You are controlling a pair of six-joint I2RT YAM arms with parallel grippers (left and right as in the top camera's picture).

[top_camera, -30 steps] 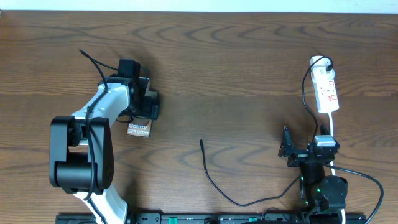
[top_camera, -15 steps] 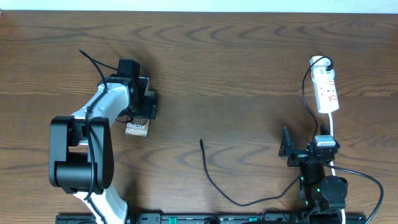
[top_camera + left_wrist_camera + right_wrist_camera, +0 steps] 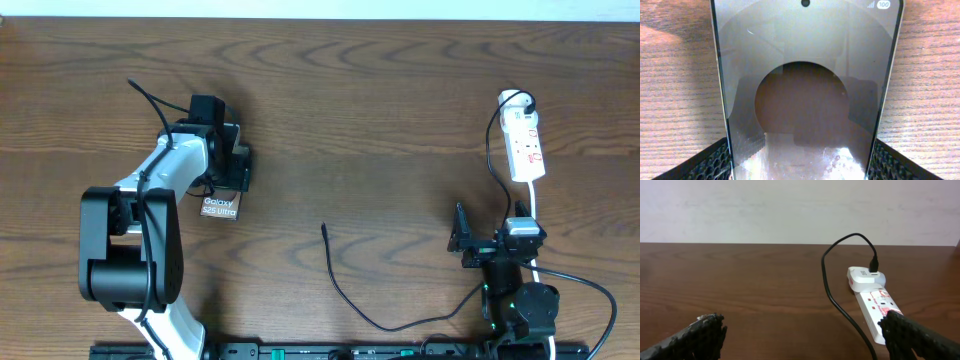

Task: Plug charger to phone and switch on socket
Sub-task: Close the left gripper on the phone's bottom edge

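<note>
Though the left claw [image 3: 800, 162] flanks the phone [image 3: 800, 75], I cannot tell if it grips; right claw [image 3: 802, 325] gapes empty.

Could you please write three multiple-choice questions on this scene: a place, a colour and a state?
1. Where is the free tip of the charger? A in the phone; B on the bare table; C in a gripper.
2. What colour is the socket? A black; B blue; C white with red.
3. How is the right gripper? A open, empty; B shut on the cable; C shut on the phone.
Key: B, the tip lies alone on the table; C, its white body shows red markings; A, its fingers stand wide apart, holding nothing.
</note>
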